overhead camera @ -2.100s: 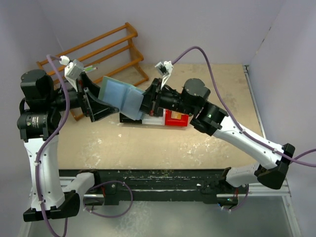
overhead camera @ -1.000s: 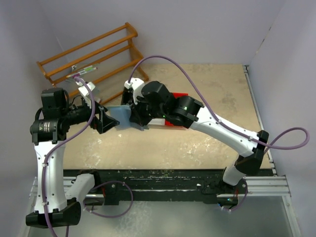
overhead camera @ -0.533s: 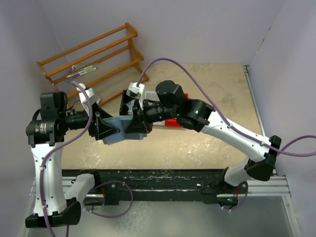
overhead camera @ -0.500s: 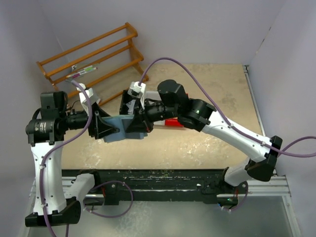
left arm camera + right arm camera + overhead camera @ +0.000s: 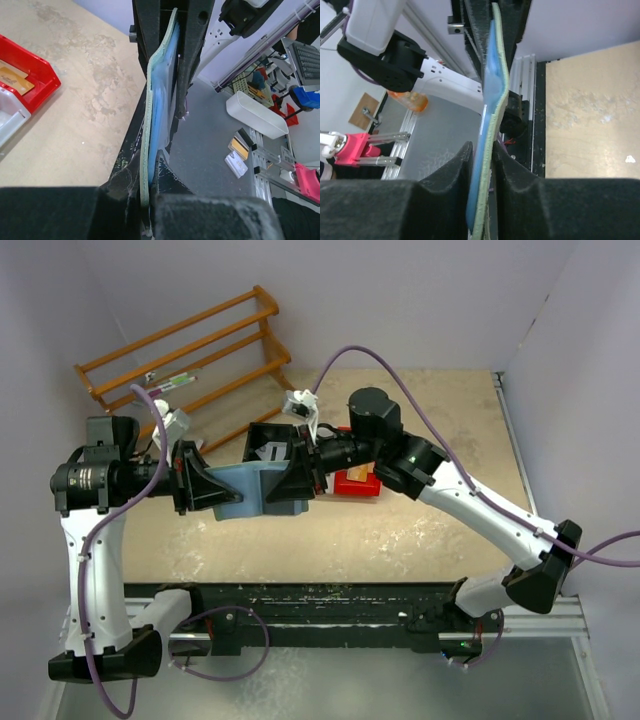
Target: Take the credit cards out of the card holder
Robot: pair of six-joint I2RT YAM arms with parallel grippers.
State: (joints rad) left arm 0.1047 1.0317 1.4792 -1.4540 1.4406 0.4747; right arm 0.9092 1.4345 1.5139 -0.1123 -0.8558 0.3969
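Top view, nearest the arm bases: a dark rail (image 5: 330,602) runs along the near edge of the tan table (image 5: 440,530). Above the table's middle, the left gripper (image 5: 222,498) and the right gripper (image 5: 272,488) meet from opposite sides. The holder (image 5: 245,490) is held in the air between them, its pale blue face turned up to the camera.

Left wrist view: the left gripper (image 5: 149,180) is clamped on the near edge of the holder (image 5: 156,110), one finger (image 5: 125,187) pressed against each face. The holder is seen edge-on, with a grey-green outer layer and a pale blue inner one. The right gripper's black fingers stand slightly apart around its far end.

Right wrist view: the right gripper (image 5: 482,160) is opening, with the holder (image 5: 492,100) between its slightly parted fingers (image 5: 512,172). The holder bows slightly toward the left gripper's fingers at its far end. Whether cards lie inside cannot be told.

Beyond the holder, a red bin (image 5: 352,483) (image 5: 40,75) sits on the table with an orange card (image 5: 362,472) (image 5: 12,80) lying in it. A white bin (image 5: 10,117) adjoins it.

Farthest, at the table's left rear, stands a wooden rack (image 5: 190,350).
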